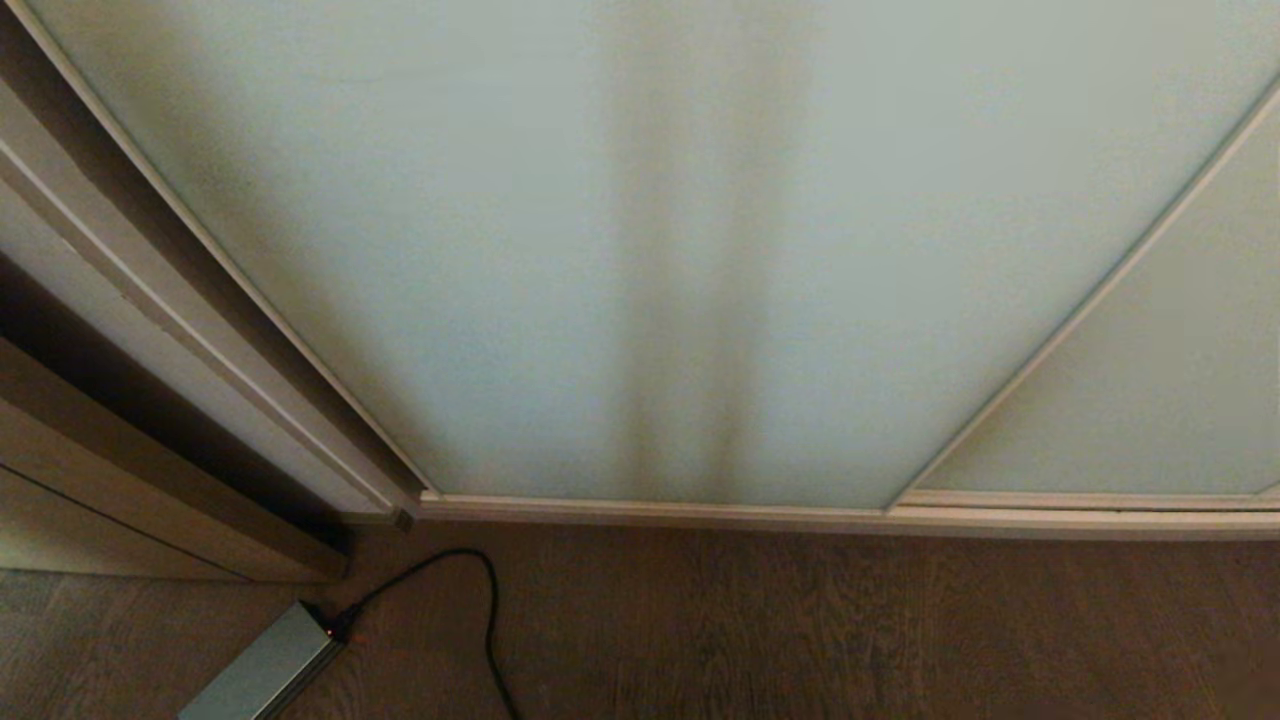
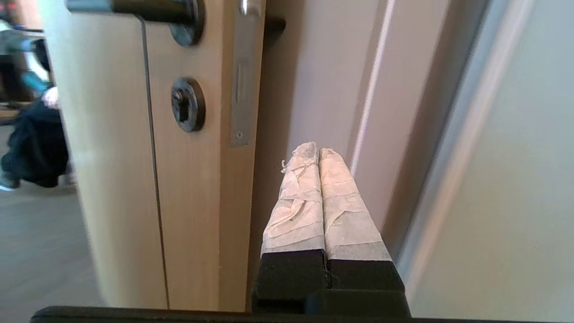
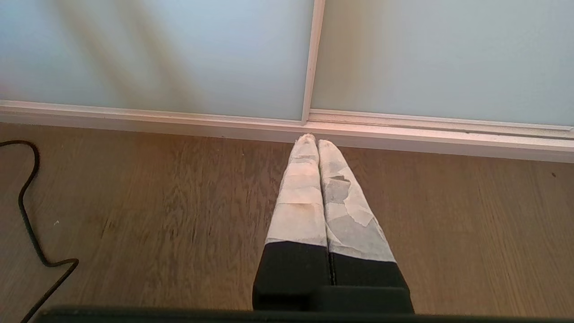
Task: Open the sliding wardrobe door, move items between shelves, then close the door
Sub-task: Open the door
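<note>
The sliding wardrobe door (image 1: 620, 250) stands closed in front of me and fills most of the head view. I judge this frosted glass panel heavy, smooth and fragile, so I would push on its thin cream frame at the left edge, not on the glass. My left gripper (image 2: 317, 154), with fingers pressed together and empty, is near that edge, beside a wooden room door (image 2: 193, 179). My right gripper (image 3: 314, 140) is also closed and points to the floor (image 3: 157, 215). A black cable (image 1: 480, 600) lies nearby.
</note>
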You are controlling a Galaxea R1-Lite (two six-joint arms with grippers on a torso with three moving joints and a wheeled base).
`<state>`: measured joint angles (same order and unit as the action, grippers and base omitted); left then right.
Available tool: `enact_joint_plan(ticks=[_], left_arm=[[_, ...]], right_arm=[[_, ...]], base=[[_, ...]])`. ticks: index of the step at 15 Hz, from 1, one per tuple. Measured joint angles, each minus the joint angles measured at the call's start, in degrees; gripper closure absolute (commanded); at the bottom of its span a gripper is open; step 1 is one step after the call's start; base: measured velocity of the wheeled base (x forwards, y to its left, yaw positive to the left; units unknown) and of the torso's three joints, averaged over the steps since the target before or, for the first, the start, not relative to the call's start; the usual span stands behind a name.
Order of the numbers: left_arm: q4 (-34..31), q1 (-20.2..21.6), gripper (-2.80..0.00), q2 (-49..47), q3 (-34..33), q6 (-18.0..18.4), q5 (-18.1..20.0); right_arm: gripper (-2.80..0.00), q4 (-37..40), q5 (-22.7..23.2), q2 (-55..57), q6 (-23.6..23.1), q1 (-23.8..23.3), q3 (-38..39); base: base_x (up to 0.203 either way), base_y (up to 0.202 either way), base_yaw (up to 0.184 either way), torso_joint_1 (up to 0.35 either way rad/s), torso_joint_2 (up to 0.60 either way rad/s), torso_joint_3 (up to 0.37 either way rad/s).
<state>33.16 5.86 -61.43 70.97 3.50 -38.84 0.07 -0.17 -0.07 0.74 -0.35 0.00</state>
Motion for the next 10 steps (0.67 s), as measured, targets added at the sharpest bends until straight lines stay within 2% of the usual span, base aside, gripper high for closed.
enact_joint_plan(ticks=[5,10], left_arm=[[-0.12,1.64,0.00,-7.28,1.71,-1.21,1.30],[-0.23,1.73,0.00,-13.72,3.62,-4.46,9.14]], right_arm=[[0.00,0.02,-0.01,0.00,0.03,0.00,0.00],[0.00,0.00,-0.01,0.00,0.05,0.00,0.00]], base=[[0.000,0.000,0.000,0.000,0.00,0.000],[0.000,0.000,0.000,0.000,0.00,0.000]])
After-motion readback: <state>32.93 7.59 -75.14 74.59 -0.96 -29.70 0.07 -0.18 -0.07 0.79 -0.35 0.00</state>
